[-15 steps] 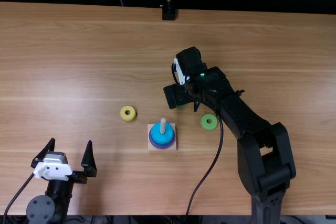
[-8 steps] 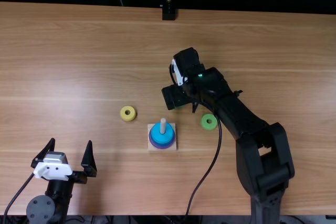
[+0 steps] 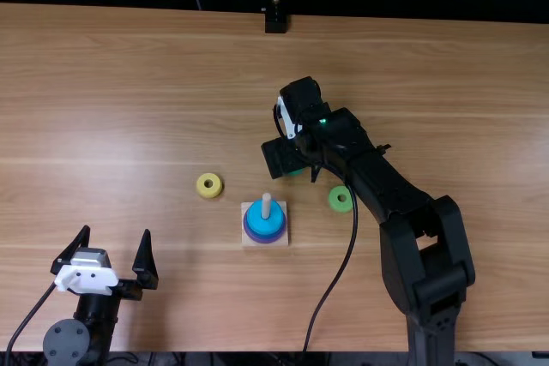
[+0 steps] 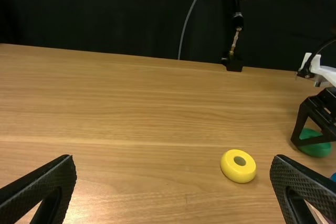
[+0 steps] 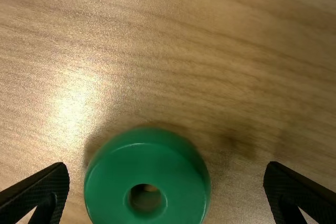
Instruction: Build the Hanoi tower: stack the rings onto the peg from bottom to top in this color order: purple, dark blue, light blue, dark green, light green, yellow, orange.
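Note:
In the top view, the peg (image 3: 266, 206) rises from its square base with the light blue ring (image 3: 264, 222) on top and a purple-blue rim below. Over the dark green ring (image 3: 296, 172) is my right gripper (image 3: 293, 167), mostly covering it. The right wrist view has the dark green ring (image 5: 147, 182) lying flat between the spread fingers of my right gripper (image 5: 167, 166). A light green ring (image 3: 340, 199) lies right of the peg, a yellow ring (image 3: 209, 185) left of it. My left gripper (image 3: 117, 232) stands open, holding nothing; its fingers are wide apart (image 4: 174, 161).
The right arm's long links and its hanging cable (image 3: 341, 279) reach over the table's right half, close to the light green ring. A black stand (image 3: 275, 21) is at the table's far edge.
The right gripper has shifted slightly left in the top view, its arm with it. The left arm, the rings and the peg base are where they were.

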Tool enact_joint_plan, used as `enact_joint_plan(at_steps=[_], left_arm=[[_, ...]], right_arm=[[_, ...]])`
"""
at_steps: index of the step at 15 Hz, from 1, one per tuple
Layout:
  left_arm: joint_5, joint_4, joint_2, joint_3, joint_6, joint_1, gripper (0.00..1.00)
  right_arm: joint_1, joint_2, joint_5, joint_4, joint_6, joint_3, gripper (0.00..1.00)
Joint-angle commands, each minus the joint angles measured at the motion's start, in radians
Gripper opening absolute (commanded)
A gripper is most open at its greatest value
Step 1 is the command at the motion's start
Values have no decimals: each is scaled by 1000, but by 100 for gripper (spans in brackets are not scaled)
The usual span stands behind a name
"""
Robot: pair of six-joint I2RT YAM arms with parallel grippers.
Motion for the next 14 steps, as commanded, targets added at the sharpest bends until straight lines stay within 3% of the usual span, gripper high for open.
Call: enact_joint_plan(at_steps=[1,7,8,9,10,12,14], left_arm=[[1,-1,-12,-19,14,-1,100],[1,-1,-12,-19,14,-1,100],[1,-1,-12,-19,14,-1,100],[1,-1,-12,-19,14,-1,100],[1,-1,-12,-19,14,-1,100],[1,-1,-12,-19,14,-1,100],[1,-1,-12,-19,14,-1,100]], right_arm=[[12,27,7,-14,5,34,100],[16,29,7,-49,5,32,100],[16,27,7,-49,5,31,76],[16,29,7,-47,5,29,44],[16,27,5,-47,5,26,25],[16,29,5,-47,3,27,5],[16,27,5,-45,-5,29,0]])
